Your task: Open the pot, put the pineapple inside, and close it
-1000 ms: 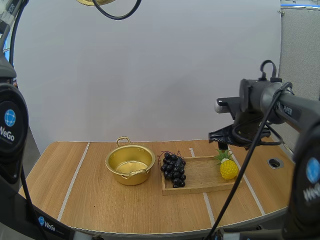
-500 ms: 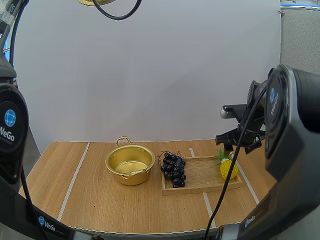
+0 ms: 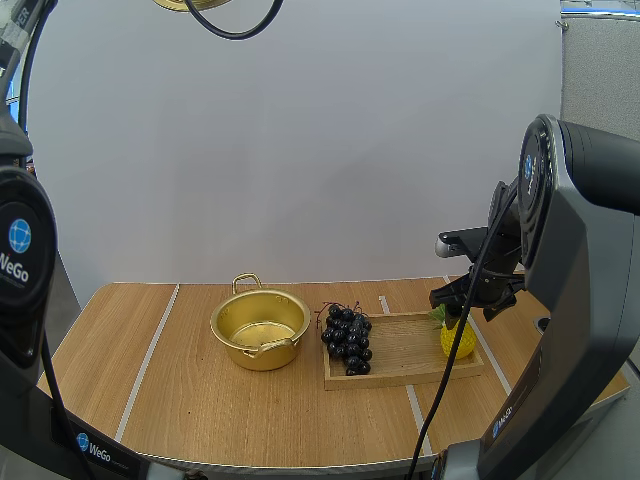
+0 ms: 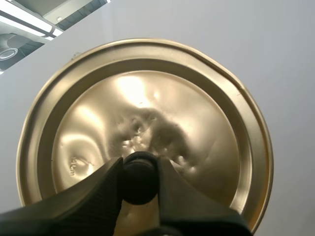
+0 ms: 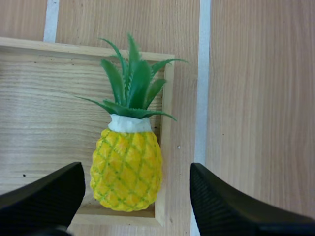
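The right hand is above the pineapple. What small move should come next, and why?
Probably lower the right hand and close it on the pineapple: it is open on either side of the fruit in the tray, the pot stands open, and the left hand holds the lid.

Left tool (image 4: 139, 170) clamping lid (image 4: 147, 108), right tool (image 5: 134, 173) — spread
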